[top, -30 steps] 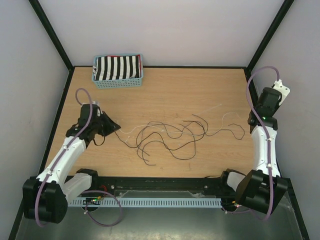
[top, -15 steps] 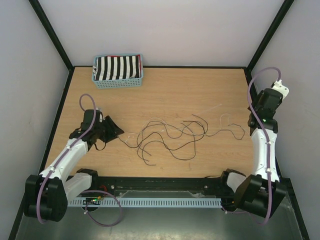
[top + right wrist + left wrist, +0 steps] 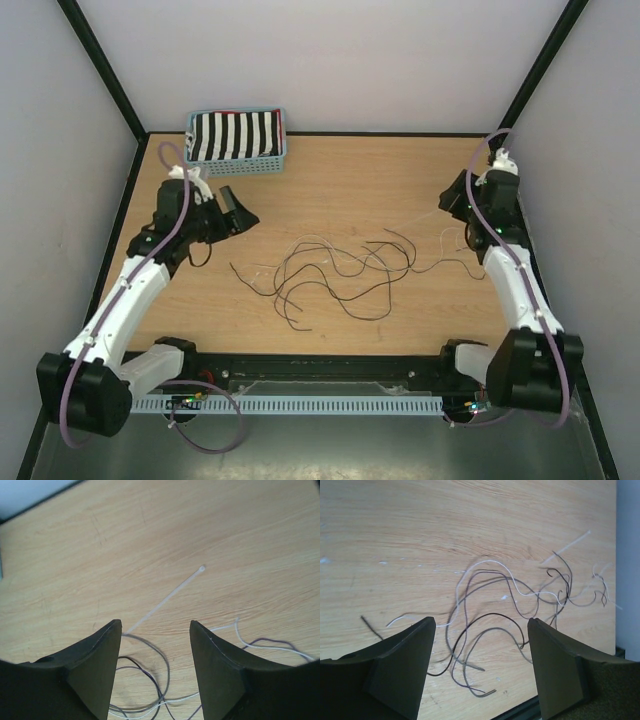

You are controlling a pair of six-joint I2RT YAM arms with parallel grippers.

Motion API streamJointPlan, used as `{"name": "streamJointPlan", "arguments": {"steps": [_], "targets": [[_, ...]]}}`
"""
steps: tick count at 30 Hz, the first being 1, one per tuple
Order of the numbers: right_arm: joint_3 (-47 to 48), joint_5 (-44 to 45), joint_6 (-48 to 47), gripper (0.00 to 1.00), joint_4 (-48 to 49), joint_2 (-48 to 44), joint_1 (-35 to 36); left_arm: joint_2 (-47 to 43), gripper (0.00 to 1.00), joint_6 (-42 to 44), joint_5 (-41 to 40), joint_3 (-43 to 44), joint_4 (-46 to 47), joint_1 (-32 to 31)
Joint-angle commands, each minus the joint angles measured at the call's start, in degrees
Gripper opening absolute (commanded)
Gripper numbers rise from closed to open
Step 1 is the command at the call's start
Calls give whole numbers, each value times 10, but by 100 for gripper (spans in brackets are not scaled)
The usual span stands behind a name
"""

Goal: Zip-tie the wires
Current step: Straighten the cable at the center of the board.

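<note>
The wires (image 3: 335, 268) lie in a loose tangle of thin dark and pale strands on the middle of the wooden table (image 3: 330, 180). A pale, straight zip tie (image 3: 425, 215) rests at their far right end. My left gripper (image 3: 240, 212) hovers left of the tangle and is open, holding nothing. In the left wrist view the wires (image 3: 510, 595) curl on the wood beyond its spread fingers (image 3: 410, 650). My right gripper (image 3: 452, 200) is open and empty above the right end. In its wrist view the zip tie (image 3: 170, 594) runs diagonally just ahead of the fingers (image 3: 100, 655), and the wires (image 3: 160, 680) loop below.
A blue basket (image 3: 237, 165) holding a black-and-white striped cloth (image 3: 235, 135) stands at the back left, close behind my left gripper. Black frame posts and pale walls enclose the table on three sides. A black rail (image 3: 320, 365) runs along the near edge.
Both grippers have opened from nearly shut. The left arm has swung back toward the basket. The right arm has moved in from the right wall over the table's right side.
</note>
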Motion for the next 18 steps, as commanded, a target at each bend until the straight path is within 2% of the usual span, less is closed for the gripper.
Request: {"name": "streamJointPlan", "arguments": {"steps": [1,5,11,18], "targets": [[-13,6,19,67,65,65,33,35,77,46,20,37,5,-39],[15,58,38,67,78,152,49,47,78,63,26,50,19,-71],[47,158,69,67,80,250,49,34,79,73,44,45,29,-77],[118,182,80,65,64,330,49,19,80,81,65,41,32,-78]]}}
